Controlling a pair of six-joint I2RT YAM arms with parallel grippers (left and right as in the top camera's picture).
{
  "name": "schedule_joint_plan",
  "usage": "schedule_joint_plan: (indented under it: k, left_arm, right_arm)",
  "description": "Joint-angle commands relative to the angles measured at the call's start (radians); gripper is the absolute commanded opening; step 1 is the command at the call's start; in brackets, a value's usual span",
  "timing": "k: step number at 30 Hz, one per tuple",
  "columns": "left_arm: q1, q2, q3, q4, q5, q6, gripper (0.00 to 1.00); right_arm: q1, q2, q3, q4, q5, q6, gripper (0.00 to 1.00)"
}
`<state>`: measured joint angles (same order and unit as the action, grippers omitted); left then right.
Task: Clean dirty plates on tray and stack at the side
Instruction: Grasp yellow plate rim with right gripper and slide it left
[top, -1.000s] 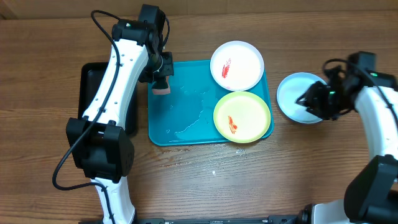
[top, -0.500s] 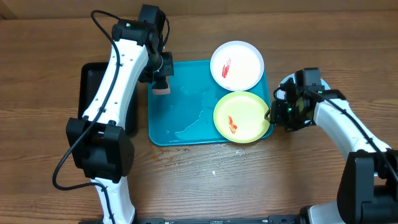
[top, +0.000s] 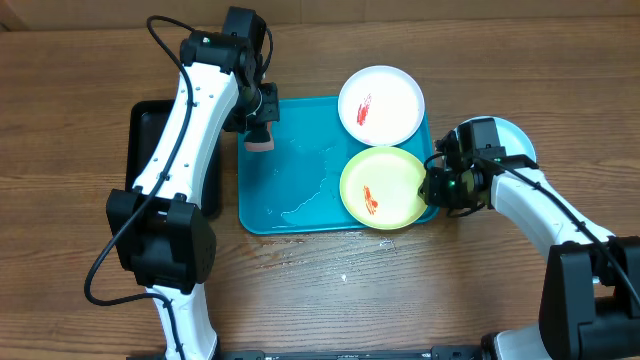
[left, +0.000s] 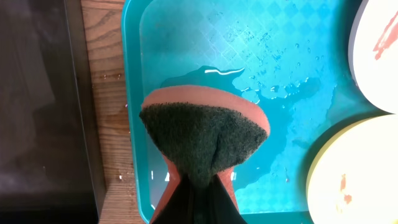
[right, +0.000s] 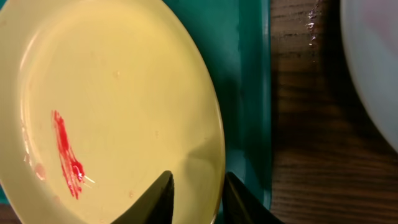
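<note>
The turquoise tray (top: 290, 190) holds water, a white plate (top: 381, 105) with a red smear at its far right and a yellow-green plate (top: 383, 187) with a red smear at its near right. A light blue plate (top: 515, 135) lies on the table right of the tray, partly hidden by my right arm. My right gripper (top: 435, 185) is open, its fingers (right: 198, 193) straddling the yellow-green plate's (right: 112, 106) right rim. My left gripper (top: 260, 128) is shut on the green-red sponge (left: 202, 134) above the tray's (left: 261, 56) far left corner.
A black tray (top: 145, 150) lies left of the turquoise tray, under my left arm; it also shows in the left wrist view (left: 37, 106). Water drops lie on the wooden table in front of the tray.
My right arm has moved left from the light blue plate to the yellow-green plate's right rim, and that plate has shifted slightly left. My left arm has not moved.
</note>
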<state>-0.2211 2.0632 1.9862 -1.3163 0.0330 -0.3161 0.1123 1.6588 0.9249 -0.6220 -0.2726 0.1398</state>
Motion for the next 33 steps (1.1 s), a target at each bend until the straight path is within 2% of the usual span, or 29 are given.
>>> schedule_joint_plan:
  k: [1,4,7,11,14,17,22,27,33]
  left_arm:
    - [-0.004,-0.008,-0.005,0.002,0.008,0.025,0.04]
    - [-0.004,-0.008,-0.005,0.002,0.008,0.025,0.04]
    - [-0.004,-0.008,-0.005,0.002,0.008,0.025,0.04]
    - [-0.004,-0.008,-0.005,0.001,0.008,0.025,0.04]
    - [-0.004,-0.008,-0.005,0.003,0.008,0.025,0.04]
    - [-0.004,-0.008,-0.005,0.013,0.008,0.024,0.04]
    - [-0.004,-0.008,-0.005,0.015,0.009,0.024,0.04]
    - [-0.004,-0.008,-0.005,0.012,0.009,0.024,0.04]
    - [-0.004,-0.008,-0.005,0.011,0.009,0.024,0.04]
  right_arm:
    - [0.005,0.005,-0.033,0.018,0.022,0.003,0.24]
    - [0.005,0.005,-0.04,0.02,0.056,0.036,0.17]
    - [0.006,0.005,-0.04,0.02,0.049,0.036,0.04]
    - [0.021,0.003,-0.032,-0.012,0.0,0.046,0.04]
    - [0.067,0.003,0.003,-0.074,-0.009,0.11,0.04]
    - [0.148,0.003,0.041,-0.086,-0.006,0.214,0.04]
    - [0.315,0.003,0.101,-0.078,0.159,0.506,0.04]
    - [0.402,0.009,0.123,-0.008,0.201,0.761,0.04]
    - [0.476,0.088,0.123,0.128,0.274,0.883,0.04]
